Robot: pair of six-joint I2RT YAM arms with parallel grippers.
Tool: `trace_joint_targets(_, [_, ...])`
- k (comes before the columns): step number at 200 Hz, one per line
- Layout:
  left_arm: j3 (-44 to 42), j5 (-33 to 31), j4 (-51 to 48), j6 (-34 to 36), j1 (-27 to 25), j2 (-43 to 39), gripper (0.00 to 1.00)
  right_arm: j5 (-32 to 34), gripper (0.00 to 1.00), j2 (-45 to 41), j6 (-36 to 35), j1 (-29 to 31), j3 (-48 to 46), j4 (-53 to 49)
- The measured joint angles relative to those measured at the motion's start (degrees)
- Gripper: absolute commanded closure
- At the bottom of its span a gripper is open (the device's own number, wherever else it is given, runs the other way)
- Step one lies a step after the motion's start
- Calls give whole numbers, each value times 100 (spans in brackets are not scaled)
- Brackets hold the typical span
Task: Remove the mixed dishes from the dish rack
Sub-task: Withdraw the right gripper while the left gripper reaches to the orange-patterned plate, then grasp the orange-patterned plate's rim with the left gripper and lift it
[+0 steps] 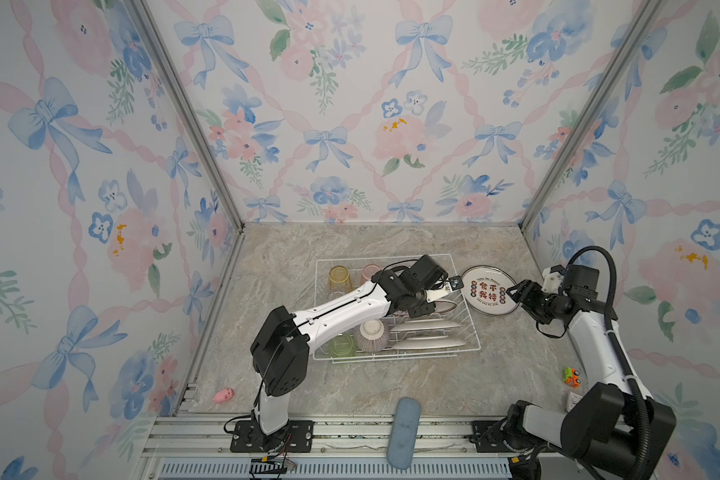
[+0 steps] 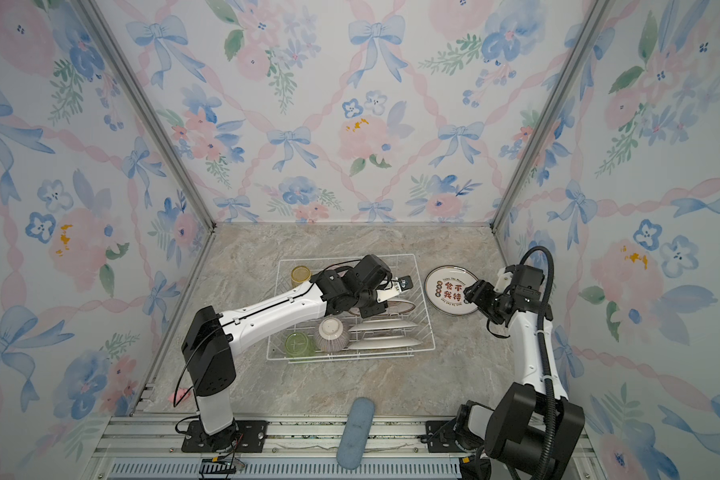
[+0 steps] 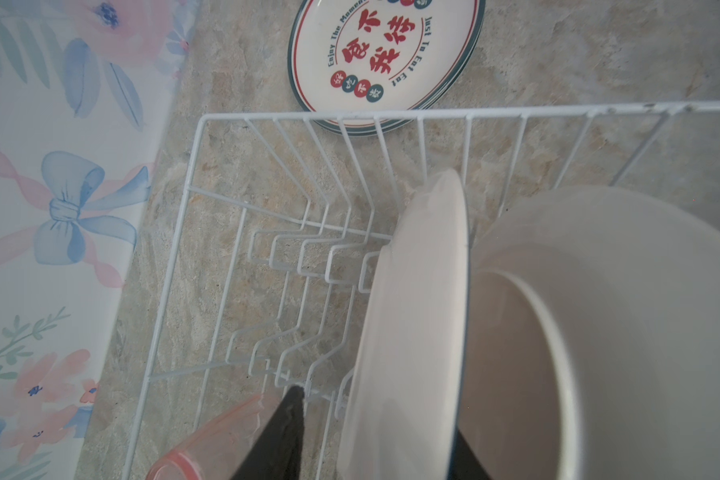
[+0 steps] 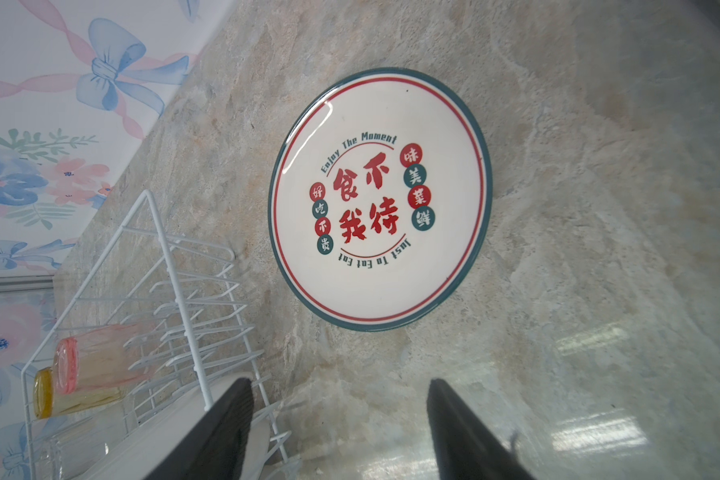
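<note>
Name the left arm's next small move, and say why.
Probably close the fingers on the upright plate: the left gripper straddles its rim in the dish rack, with a gap showing beside one finger.

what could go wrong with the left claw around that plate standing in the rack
The left claw straddles only the thin rim of the upright plate; a smooth edge grip might slip or swing on lifting.
One finger sits between it and the next plate, the other beside the pink tumbler; either could get knocked.
The right claw hovers open by the plate on the table; the arms could clash there.
</note>
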Motion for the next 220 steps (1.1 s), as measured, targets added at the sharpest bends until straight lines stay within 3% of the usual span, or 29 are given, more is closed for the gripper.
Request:
trace_joint_targets(62, [87,-326,2,251,0,96,72,-22,31,0,0,0,-13,2])
trace_joint_targets(108, [118,-509,2,356,0,120,71,-24,31,-33,0,0,-83,24])
trace_joint_targets(126, [118,-531,2,385,0,120,77,-24,30,-33,0,0,-87,35])
trace_joint_targets(181, [118,-529,-2,466,0,125,81,-24,30,-33,2,0,-98,42])
trace_joint_targets(202, [118,-527,-17,531,0,127,88,-22,30,-33,2,0,-109,39])
trace_joint_targets(206, [118,-522,-26,542,0,127,100,-22,30,-33,2,0,-114,42])
trace_joint_targets(220, [118,-634,-9,686,-4,127,100,-20,30,-33,2,0,-116,42])
